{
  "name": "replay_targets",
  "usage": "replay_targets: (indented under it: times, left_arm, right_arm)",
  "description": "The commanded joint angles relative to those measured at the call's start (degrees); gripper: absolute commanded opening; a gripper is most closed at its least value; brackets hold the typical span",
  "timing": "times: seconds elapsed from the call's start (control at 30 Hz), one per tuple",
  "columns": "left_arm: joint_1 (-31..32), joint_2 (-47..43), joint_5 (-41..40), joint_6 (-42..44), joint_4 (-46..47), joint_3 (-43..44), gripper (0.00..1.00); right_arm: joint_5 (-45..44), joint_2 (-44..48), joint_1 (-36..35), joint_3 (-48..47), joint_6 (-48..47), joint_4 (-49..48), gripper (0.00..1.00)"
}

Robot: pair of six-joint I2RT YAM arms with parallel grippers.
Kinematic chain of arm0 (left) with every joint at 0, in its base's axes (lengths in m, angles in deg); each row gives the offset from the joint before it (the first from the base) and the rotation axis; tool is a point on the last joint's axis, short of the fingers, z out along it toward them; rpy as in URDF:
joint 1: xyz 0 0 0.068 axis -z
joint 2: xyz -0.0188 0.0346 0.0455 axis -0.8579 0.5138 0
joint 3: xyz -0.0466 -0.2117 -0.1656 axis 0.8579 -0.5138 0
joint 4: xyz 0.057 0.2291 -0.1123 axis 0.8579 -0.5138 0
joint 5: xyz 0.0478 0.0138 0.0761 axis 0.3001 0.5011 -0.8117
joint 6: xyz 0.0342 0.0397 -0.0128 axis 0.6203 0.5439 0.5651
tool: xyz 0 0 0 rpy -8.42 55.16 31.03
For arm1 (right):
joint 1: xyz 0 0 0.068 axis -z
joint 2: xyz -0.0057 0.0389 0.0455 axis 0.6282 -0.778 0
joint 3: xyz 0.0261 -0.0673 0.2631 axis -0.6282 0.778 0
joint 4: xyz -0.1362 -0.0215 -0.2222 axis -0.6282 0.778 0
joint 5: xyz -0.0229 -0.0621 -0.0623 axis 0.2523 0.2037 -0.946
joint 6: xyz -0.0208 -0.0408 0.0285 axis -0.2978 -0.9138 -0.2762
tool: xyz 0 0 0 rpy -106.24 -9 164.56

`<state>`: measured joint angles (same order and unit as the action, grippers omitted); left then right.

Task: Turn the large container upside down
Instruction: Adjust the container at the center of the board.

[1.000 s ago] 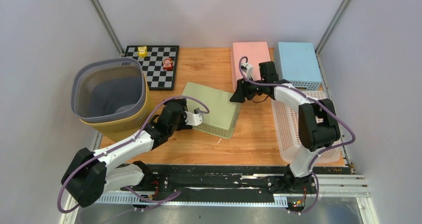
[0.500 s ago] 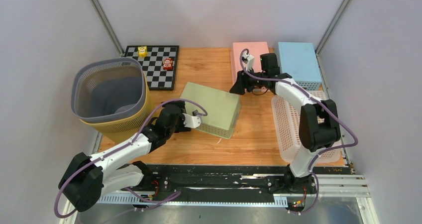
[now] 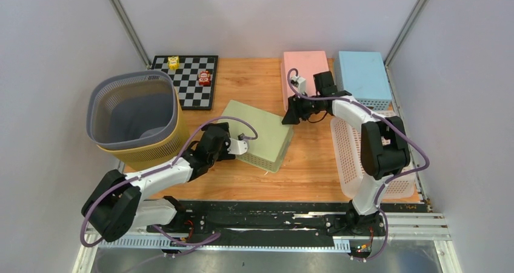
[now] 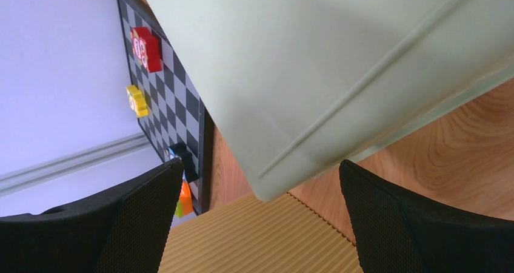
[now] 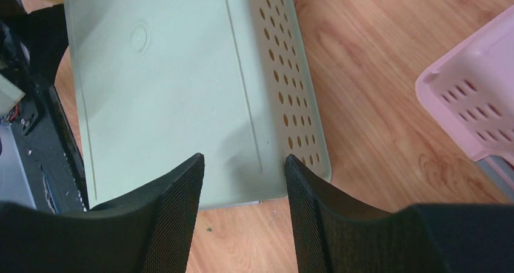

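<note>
From above, the pale green perforated plastic container (image 3: 257, 130) is lying base-up in the middle of the wooden table (image 3: 242, 85), the left gripper (image 3: 237, 147) sitting at its near-left corner and the right gripper (image 3: 291, 112) hovering by its far-right corner. The left wrist view is showing black fingers (image 4: 145, 218) spread wide, released, either side of that corner, with a black-and-white chessboard (image 4: 182, 121) lying far-left. The right wrist view is showing fingers (image 5: 176, 212) standing apart above the flat base, grasping nothing, with a pink perforated basket (image 5: 473, 97) sitting nearby.
</note>
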<state>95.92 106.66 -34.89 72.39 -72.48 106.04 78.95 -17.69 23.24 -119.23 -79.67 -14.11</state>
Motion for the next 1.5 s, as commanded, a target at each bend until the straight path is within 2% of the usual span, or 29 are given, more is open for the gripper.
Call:
replay_targets:
  times: [0.0,0.5,0.83,1.0,1.13,1.27,1.47]
  left_arm:
    - [0.26,3.67,-3.75,-1.56,6.43,1.81,1.0]
    - [0.28,13.7,-11.48,0.06,15.07,6.3,1.0]
    - [-0.24,21.02,-18.12,0.05,16.62,11.82,1.0]
    - [-2.73,21.29,-20.56,-2.63,14.88,14.35,1.0]
    - [-4.67,16.73,-17.32,-6.07,10.27,15.72,1.0]
    - [-4.85,8.77,-10.15,-8.16,4.15,15.33,1.0]
    - [-4.85,-6.03,8.52,-10.07,-11.54,16.44,1.0]
  right_arm:
    - [3.14,2.4,0.52,2.29,-3.42,5.22,0.55]
    - [5.55,8.58,-0.33,8.9,-7.25,10.84,0.54]
    - [5.5,9.64,-1.89,9.36,-7.98,11.35,0.54]
    - [5.15,9.0,-3.74,7.25,-8.49,11.34,0.54]
    - [4.82,10.39,-4.09,5.59,-9.13,11.49,0.54]
    - [1.15,16.22,-4.09,5.74,-14.01,11.78,0.56]
    - [-0.53,25.73,-4.97,8.7,-28.89,11.77,0.68]
